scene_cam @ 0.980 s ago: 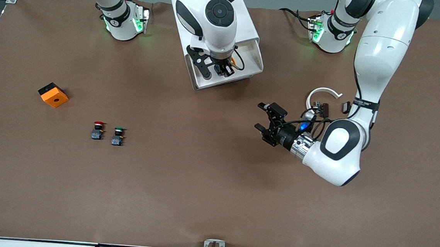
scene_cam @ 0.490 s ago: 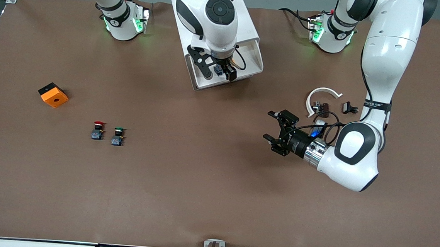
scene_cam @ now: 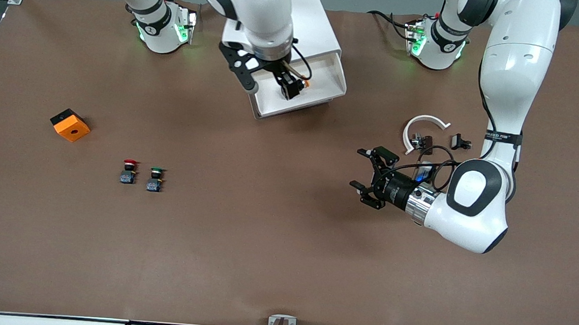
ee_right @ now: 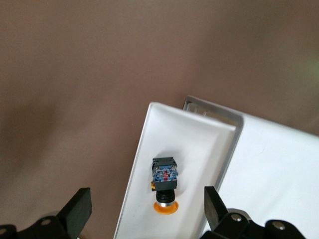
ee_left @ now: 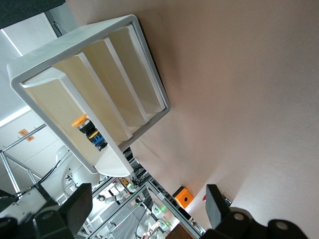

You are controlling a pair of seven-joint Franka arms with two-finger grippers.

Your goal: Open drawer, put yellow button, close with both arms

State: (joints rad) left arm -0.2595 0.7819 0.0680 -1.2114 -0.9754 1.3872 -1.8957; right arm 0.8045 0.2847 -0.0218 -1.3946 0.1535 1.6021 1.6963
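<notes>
Two grippers are in play, and neither one holds anything. The right gripper (scene_cam: 269,82) hangs over the pulled-out drawer (scene_cam: 319,94) with its fingers spread apart; in its own wrist view the yellow button (ee_right: 165,185) lies on its side on the white tray floor between those fingers, free of them. The left wrist view shows the same button (ee_left: 88,132) lying in the top drawer of the cabinet (ee_left: 144,84), near the drawer front. The left gripper (scene_cam: 372,177) hovers over bare table toward the left arm's end, fingers parted, pointed at the cabinet.

So the button looks delivered, and closing is the part not yet done. The drawer is probably a light, stiff plastic tray that slides easily (its front is smooth, with no handle I can make out), so a flat push on the cream front should serve better than a pinch. The cabinet itself looks light enough to skid on the table, so one arm bracing the box while the other pushes seems wise. A hard shove could send the small button rolling about inside
</notes>
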